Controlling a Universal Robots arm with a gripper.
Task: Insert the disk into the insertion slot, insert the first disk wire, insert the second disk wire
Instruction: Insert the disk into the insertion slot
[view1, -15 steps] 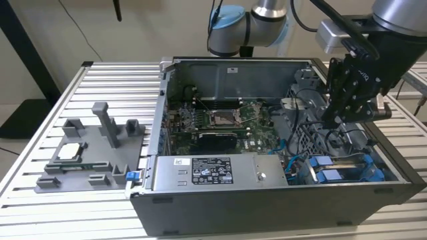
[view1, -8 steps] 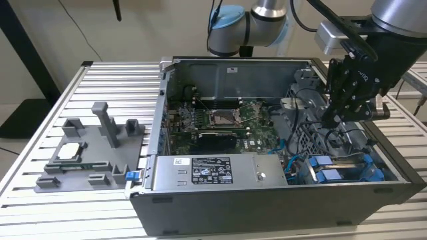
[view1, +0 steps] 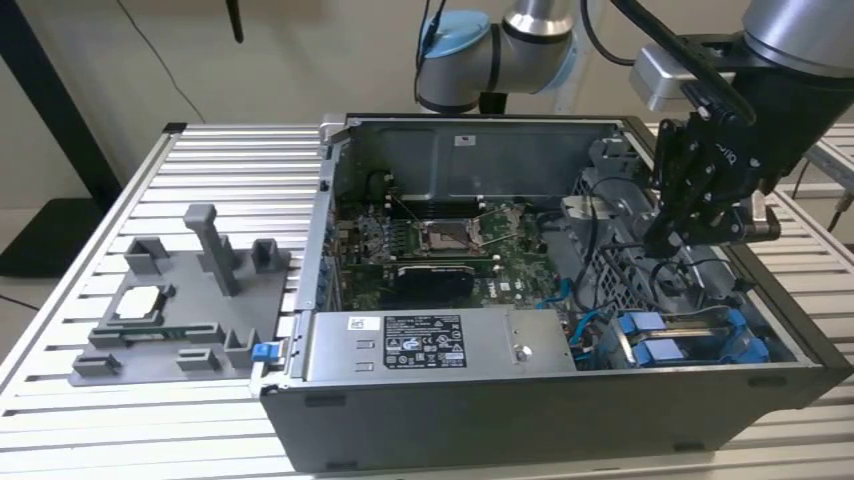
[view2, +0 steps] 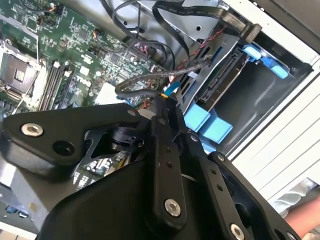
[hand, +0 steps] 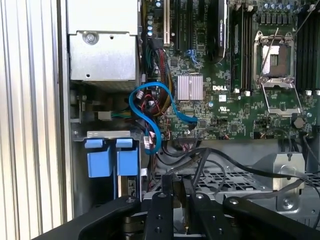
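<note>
My gripper (view1: 663, 243) hangs inside the open computer case, over the grey drive cage (view1: 694, 322) at the exterior view's right. Two blue-fronted drives (view1: 650, 338) sit side by side in the cage bays; both wrist views show their blue tabs (hand: 112, 159) (view2: 207, 122). Which of them is the disk I cannot tell. In the second wrist view my gripper (view2: 164, 100) is shut on a dark disk wire (view2: 142, 86) that ends in a small yellow-orange connector (view2: 171, 88). In the first wrist view my gripper (hand: 176, 189) stands among black cables above the cage's mesh plate (hand: 240, 177).
The motherboard (view1: 427, 240) fills the case floor, with a labelled power supply (view1: 441, 342) at the front. A looped blue cable (hand: 150, 115) lies beside the drive tabs. A grey fixture (view1: 187, 300) holding parts stands on the slatted table at the exterior view's left.
</note>
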